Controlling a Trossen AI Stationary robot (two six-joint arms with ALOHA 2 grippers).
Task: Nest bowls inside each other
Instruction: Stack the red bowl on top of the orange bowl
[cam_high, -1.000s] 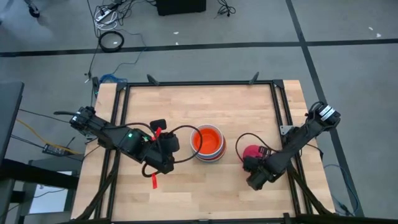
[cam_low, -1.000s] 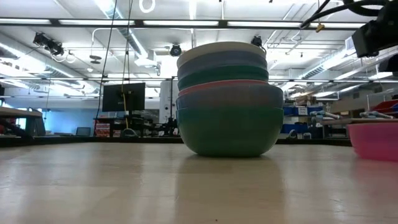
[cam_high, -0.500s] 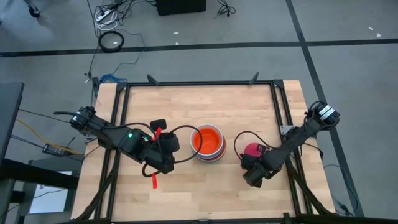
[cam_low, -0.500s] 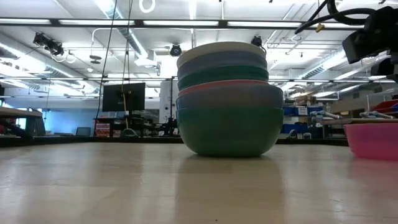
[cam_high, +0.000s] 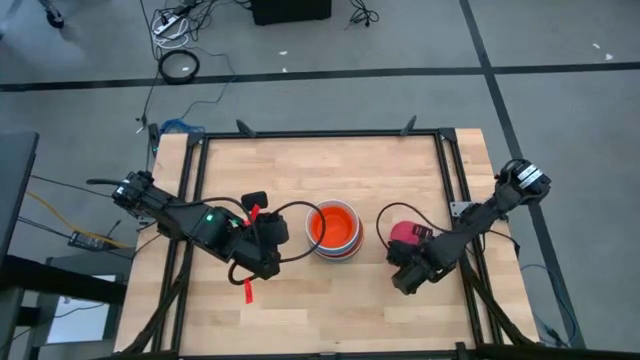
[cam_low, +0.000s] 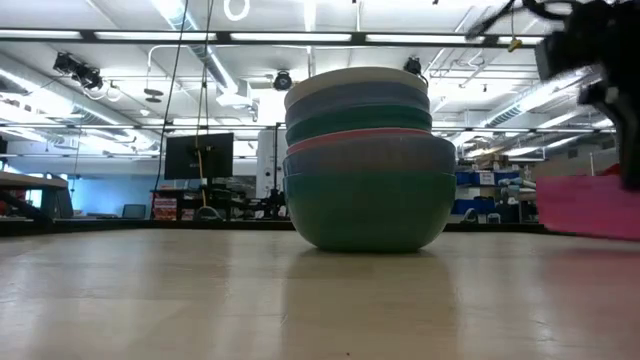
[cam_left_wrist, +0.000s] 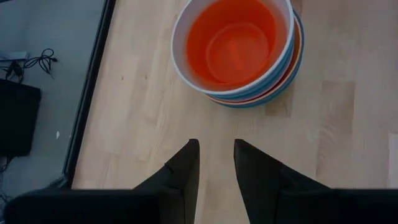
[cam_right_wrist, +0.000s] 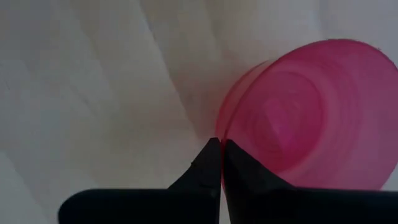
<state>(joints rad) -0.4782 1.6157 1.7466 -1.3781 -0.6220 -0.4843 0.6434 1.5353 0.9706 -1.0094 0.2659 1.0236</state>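
A stack of nested bowls (cam_high: 334, 228) stands at the table's middle, with an orange bowl (cam_left_wrist: 236, 43) innermost on top and a teal one (cam_low: 368, 215) at the bottom. A magenta bowl (cam_high: 405, 232) is to the stack's right, and my right gripper (cam_high: 399, 250) is shut on its rim. In the low view the magenta bowl (cam_low: 590, 205) shows at the right, tilted and off the table. My left gripper (cam_left_wrist: 216, 146) hovers open near the stack's left, pointing down toward it, with nothing between its fingers. My right gripper pinches the magenta bowl's rim (cam_right_wrist: 222, 127) on the bowl's near-left side, one finger inside the bowl and one outside. The fingers point steeply down from above. The bowl hangs tilted beside them, its base clear of the table.
A dark metal frame (cam_high: 320, 133) runs around the wooden table top. Bare wood lies at the far side and along the near edge. Cables loop off both arms beside the stack.
My right gripper has moved a little toward the stack and up. The magenta bowl has gone with it: it stood flat on the table, and now it is tilted and lifted, nearer to the stack.
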